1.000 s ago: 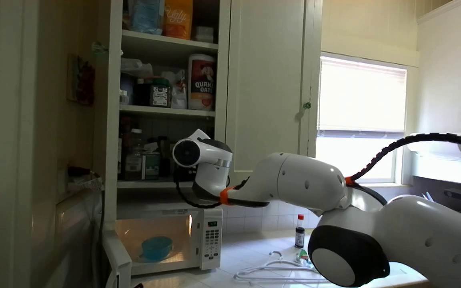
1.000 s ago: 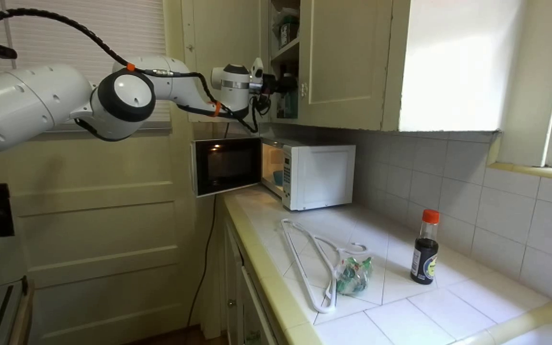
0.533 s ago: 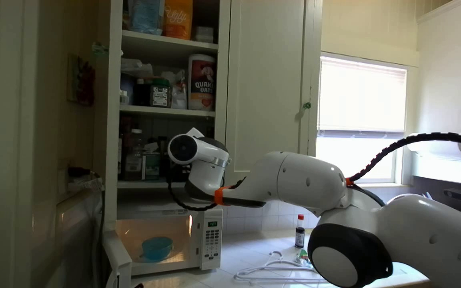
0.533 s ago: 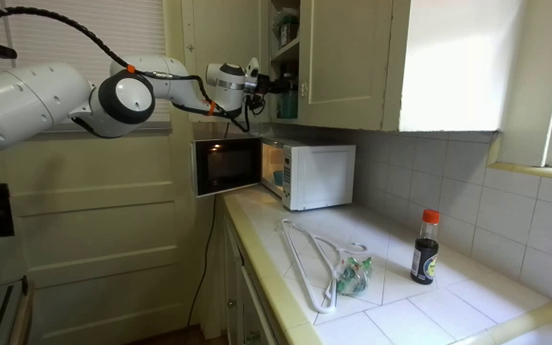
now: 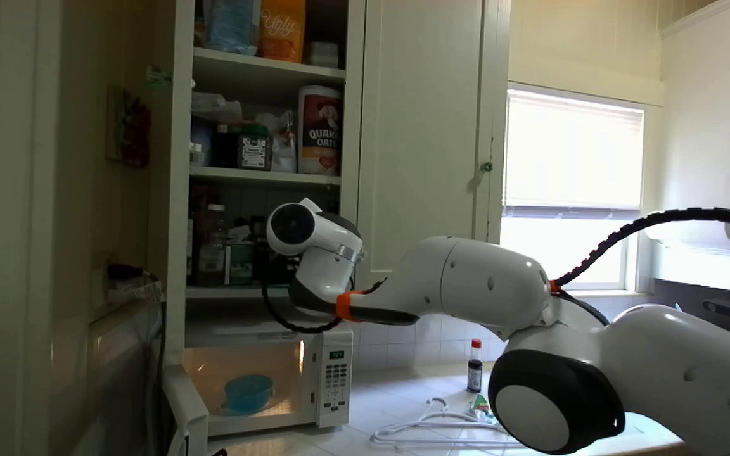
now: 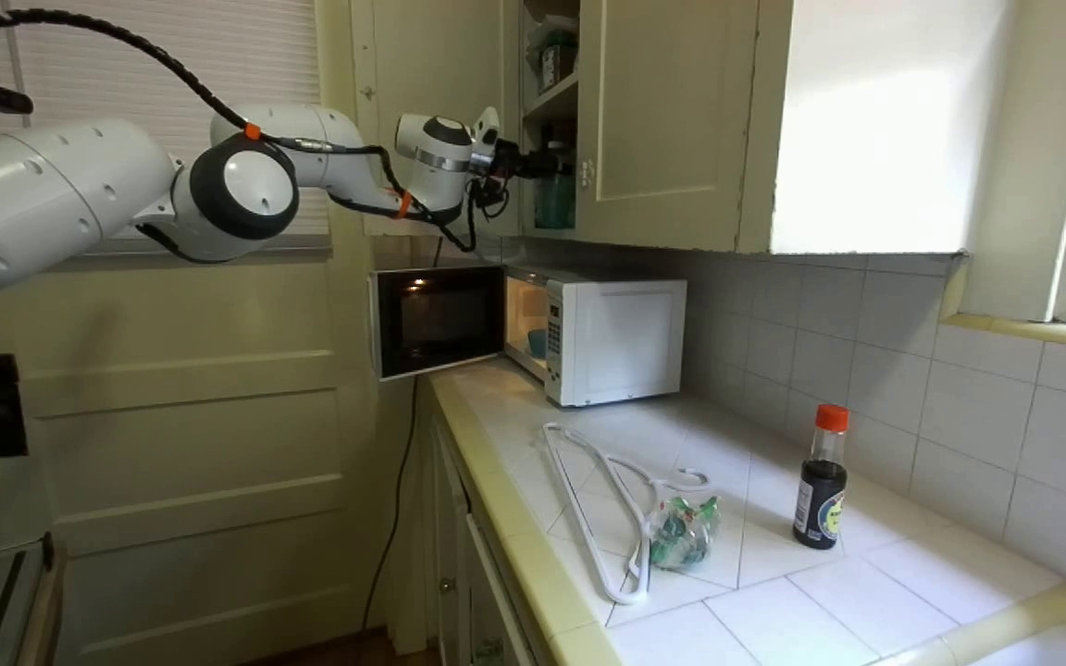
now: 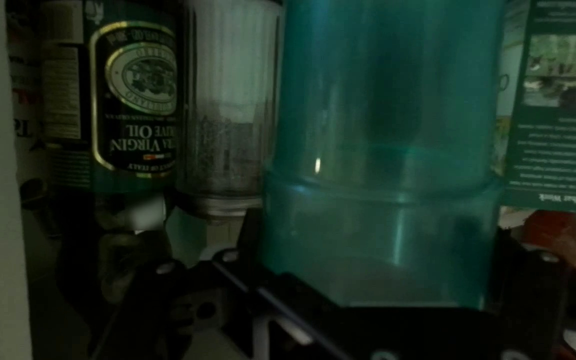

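1. White-tiled counter [image 6: 801,606] and open microwave [image 6: 621,340] sit below the cupboard shelf [image 5: 229,292], where the teal container [image 7: 383,125] stands near an olive oil bottle [image 7: 135,110].
2. Over the last second the wrist [image 6: 442,153] has tipped and shifted slightly in both exterior views, seemingly squaring the gripper [image 7: 378,237] to the container.
3. Its fingers [image 7: 251,237] stand wide apart, flanking the container; whether they grip it cannot be told.

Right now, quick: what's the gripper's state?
Gripper: jaws wide apart, either side of the teal translucent container; whether they grip it cannot be told.
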Available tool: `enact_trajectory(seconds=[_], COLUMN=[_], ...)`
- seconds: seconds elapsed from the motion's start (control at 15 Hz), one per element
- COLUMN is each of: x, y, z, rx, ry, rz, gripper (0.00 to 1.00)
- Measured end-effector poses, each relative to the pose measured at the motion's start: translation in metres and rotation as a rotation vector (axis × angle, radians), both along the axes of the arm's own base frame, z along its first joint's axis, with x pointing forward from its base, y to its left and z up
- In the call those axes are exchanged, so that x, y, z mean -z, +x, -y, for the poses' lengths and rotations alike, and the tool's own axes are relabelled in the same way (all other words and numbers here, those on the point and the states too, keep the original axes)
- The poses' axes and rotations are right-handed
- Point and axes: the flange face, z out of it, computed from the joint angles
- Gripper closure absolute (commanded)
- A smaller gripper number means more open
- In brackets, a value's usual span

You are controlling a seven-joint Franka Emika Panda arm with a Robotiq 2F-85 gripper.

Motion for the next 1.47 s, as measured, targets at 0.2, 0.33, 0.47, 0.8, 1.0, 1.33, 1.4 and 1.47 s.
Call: enact_trajectory(seconds=[0.2, 0.33, 0.47, 0.8, 1.0, 1.33, 1.4, 1.47], x=[-0.026, -0.045, -0.058, -0.054, -0.055, -0.053, -0.053, -0.054], y=[-0.012, -0.021, -0.027, -0.031, -0.042, -0.068, -0.07, -0.072], z=[-0.013, -0.019, -0.023, -0.03, -0.038, -0.051, -0.052, -0.052], rx=[-0.111, -0.199, -0.259, -0.17, -0.01, 0.251, 0.283, 0.308], ry=[0.036, 0.075, 0.115, 0.154, 0.163, 0.263, 0.306, 0.351], rz=[-0.026, -0.055, -0.096, -0.243, -0.287, -0.344, -0.338, -0.323], gripper=[0.29, 0.29, 0.29, 0.29, 0.29, 0.29, 0.29, 0.29])
